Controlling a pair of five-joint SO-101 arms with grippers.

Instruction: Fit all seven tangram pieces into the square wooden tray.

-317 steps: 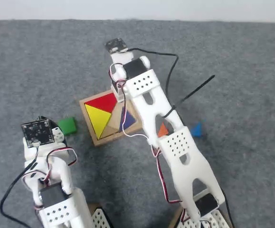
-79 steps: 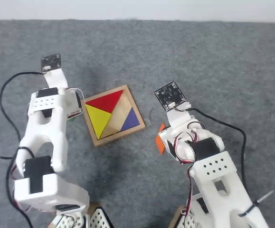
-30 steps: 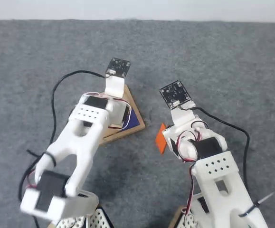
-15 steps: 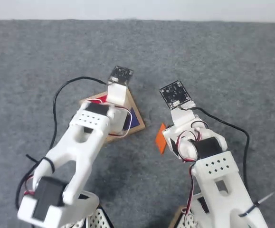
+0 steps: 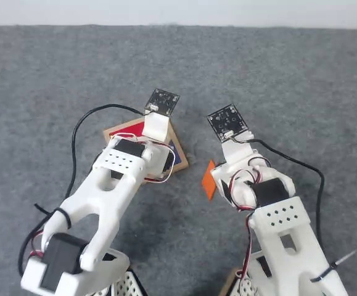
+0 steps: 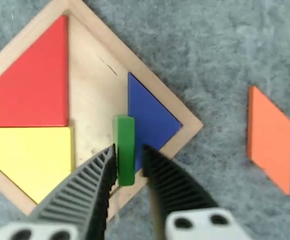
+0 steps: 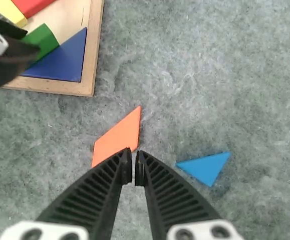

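Soft, even light; faint shadows

Pale natural wood: tray (image 6: pixel 186 134). Red triangle (image 6: pixel 34 85), yellow triangle (image 6: pixel 29 155), dark blue triangle (image 6: pixel 152 115). Green piece (image 6: pixel 123 150), plain. Orange parallelogram (image 6: pixel 270 137); light blue triangle (image 7: pixel 205 167). Tabletop (image 5: pixel 289 74): mottled grey. Left pincer (image 6: pixel 128 148), right pincer (image 7: pixel 133 152): black, ribbed.

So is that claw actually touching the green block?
Touching. The left wrist view shows the green tangram piece standing on edge between the two fingers of the left gripper, in the wooden tray.

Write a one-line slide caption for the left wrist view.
Left gripper releases a green piece on edge in the tray, beside its blue triangle; an orange parallelogram lies outside.
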